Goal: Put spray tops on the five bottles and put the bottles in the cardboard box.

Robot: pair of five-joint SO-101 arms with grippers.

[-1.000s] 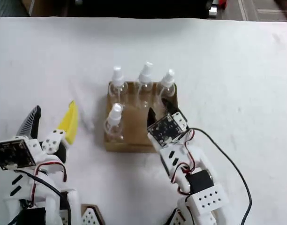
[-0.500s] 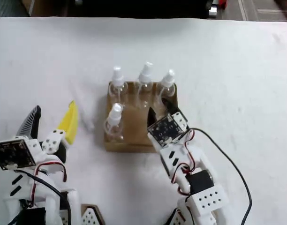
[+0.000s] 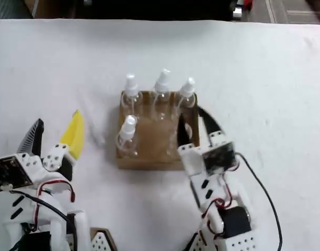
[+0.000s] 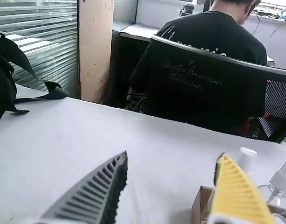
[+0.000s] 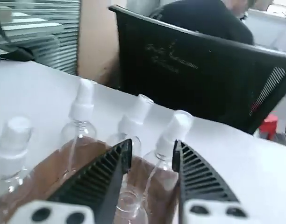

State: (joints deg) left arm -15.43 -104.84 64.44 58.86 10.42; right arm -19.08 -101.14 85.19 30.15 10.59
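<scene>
The cardboard box sits mid-table. Three clear bottles with white spray tops line its back wall, and another one stands front left. My right gripper is open over the box's right side, one black finger inside and one past the wall. From its wrist, the gripper frames an open bottle neck with no spray top, low between the fingers; the capped bottles stand behind. My left gripper, one grey and one yellow finger, hangs open and empty left of the box, seen too as gripper.
White cloth covers the table, with free room on all sides of the box. A black office chair stands beyond the far edge, and a dark bag lies at the far left. The right arm's cable trails behind it.
My right gripper has shifted right and drawn back a little, and its fingers have spread wider. The left gripper has shifted slightly to the left.
</scene>
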